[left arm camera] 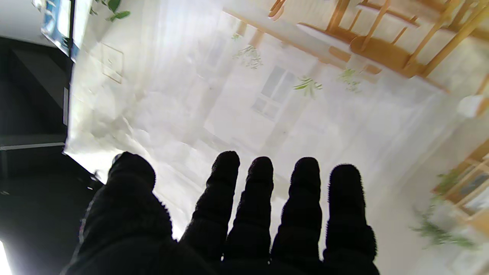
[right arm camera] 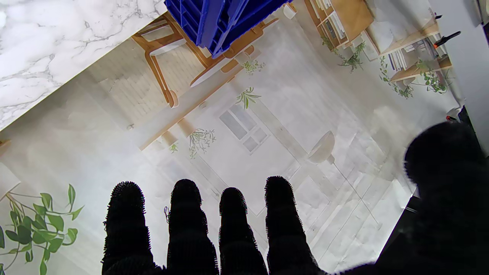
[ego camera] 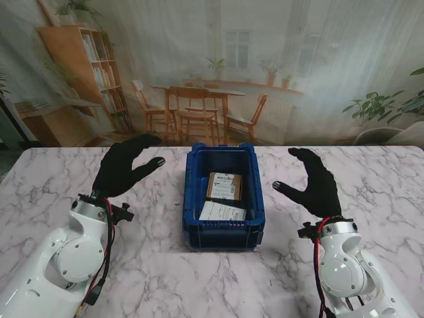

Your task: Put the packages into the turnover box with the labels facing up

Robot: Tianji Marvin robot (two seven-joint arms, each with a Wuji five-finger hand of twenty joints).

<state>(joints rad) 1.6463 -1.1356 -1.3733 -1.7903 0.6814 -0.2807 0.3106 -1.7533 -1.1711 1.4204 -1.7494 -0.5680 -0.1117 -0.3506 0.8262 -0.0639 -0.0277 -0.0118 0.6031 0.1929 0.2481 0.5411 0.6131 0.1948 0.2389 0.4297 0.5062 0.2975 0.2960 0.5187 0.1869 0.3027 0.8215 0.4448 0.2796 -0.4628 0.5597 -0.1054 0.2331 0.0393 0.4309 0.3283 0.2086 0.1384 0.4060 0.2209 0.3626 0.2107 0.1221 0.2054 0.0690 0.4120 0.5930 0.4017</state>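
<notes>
A blue turnover box [ego camera: 190, 199] stands in the middle of the marble table. Inside it lie a brown package [ego camera: 224, 185] with a white label facing up and, nearer to me, a white package [ego camera: 222, 212] with printing on top. My left hand [ego camera: 124, 167], in a black glove, hovers left of the box, fingers spread and holding nothing. My right hand [ego camera: 316, 181] hovers right of the box, likewise open. The left wrist view shows only the left hand's fingers [left arm camera: 259, 202] against the backdrop. A corner of the box [right arm camera: 225, 19] appears in the right wrist view beyond the right hand's fingers [right arm camera: 233, 225].
The marble table top [ego camera: 159, 265] spreads around the box. A printed backdrop of a room with chairs and shelves [ego camera: 212, 73] rises behind the table's far edge. My white forearms [ego camera: 66, 258] lie along the table's near corners.
</notes>
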